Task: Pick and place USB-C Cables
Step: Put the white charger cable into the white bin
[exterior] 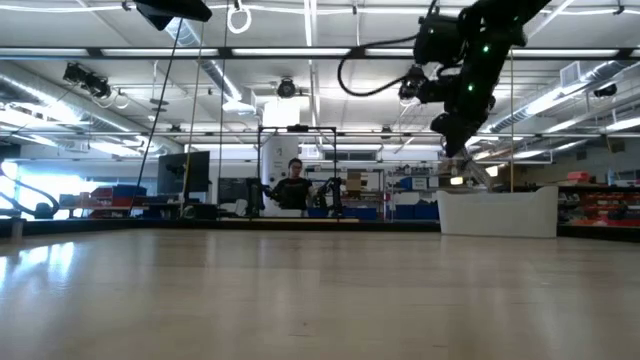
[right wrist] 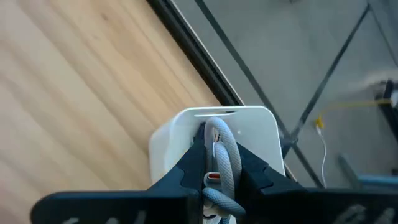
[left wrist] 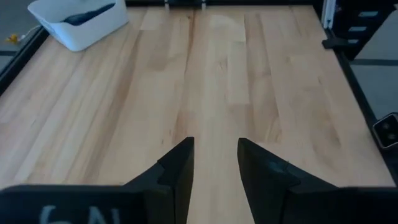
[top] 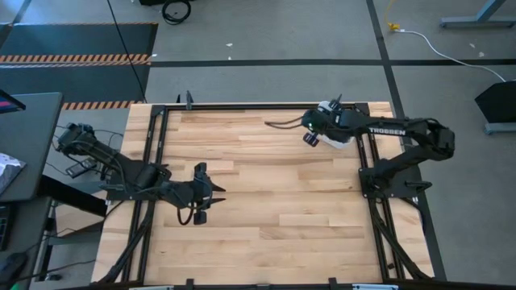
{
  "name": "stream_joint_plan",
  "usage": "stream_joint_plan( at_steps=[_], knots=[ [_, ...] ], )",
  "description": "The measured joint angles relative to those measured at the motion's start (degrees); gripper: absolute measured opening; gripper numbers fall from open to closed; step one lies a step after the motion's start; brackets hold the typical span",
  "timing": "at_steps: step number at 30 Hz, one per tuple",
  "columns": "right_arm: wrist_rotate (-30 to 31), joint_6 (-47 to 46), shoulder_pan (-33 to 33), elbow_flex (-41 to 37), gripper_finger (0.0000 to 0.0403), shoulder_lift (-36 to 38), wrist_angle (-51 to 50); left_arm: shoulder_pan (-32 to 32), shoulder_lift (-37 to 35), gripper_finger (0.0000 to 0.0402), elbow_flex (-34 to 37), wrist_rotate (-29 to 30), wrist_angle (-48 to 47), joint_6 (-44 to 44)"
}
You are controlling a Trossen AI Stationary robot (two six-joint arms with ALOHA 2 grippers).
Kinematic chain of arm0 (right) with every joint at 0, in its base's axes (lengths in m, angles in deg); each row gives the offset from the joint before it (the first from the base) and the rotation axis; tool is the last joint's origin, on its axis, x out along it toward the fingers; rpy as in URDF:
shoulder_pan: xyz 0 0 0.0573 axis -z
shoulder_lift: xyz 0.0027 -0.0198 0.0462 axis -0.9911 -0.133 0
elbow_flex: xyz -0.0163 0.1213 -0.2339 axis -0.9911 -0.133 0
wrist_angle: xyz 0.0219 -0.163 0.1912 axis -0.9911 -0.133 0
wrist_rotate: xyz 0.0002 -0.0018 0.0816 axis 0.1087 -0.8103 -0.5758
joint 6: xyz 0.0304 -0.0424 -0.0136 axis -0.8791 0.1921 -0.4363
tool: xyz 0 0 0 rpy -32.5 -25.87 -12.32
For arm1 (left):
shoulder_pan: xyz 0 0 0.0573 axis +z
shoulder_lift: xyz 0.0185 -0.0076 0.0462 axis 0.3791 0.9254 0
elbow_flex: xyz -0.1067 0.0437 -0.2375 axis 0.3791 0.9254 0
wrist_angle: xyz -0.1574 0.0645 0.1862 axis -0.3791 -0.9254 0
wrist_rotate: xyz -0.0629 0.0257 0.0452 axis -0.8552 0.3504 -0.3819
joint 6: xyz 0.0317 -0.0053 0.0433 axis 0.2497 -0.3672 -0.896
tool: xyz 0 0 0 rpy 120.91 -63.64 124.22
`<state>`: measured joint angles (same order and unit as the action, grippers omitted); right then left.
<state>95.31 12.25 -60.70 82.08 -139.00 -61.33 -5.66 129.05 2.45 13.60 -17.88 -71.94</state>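
Note:
My right gripper hangs over the white rounded-square tray at the table's far right corner and is shut on a silver-white USB-C cable bundle. The high view shows this gripper above the tray, and the low view shows it well above the tray. My left gripper waits open and well above bare wood near the table's left edge. In the left wrist view dark cable shapes lie inside the tray. Other cables show on the floor. My right gripper pinches the silver-white cable bundle between its two fingers. A loop of the bundle sticks out past the fingertips, and another bend shows farther back between them. The fingers point down toward the tray. The bundle is lifted clear of it.
The wooden tabletop is ringed by a black metal frame. The tray stands by the far right frame rail. A person stands far off in the room beyond the table.

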Motion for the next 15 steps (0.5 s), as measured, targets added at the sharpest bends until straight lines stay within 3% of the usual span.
stream_joint_plan(
  at_steps=[15],
  knots=[
    [-6.29,0.55,15.71,0.06,0.0048,-7.3,-5.28,-0.01,0.02,0.013,0.0,0.07,-0.1,-0.22]
  ],
)
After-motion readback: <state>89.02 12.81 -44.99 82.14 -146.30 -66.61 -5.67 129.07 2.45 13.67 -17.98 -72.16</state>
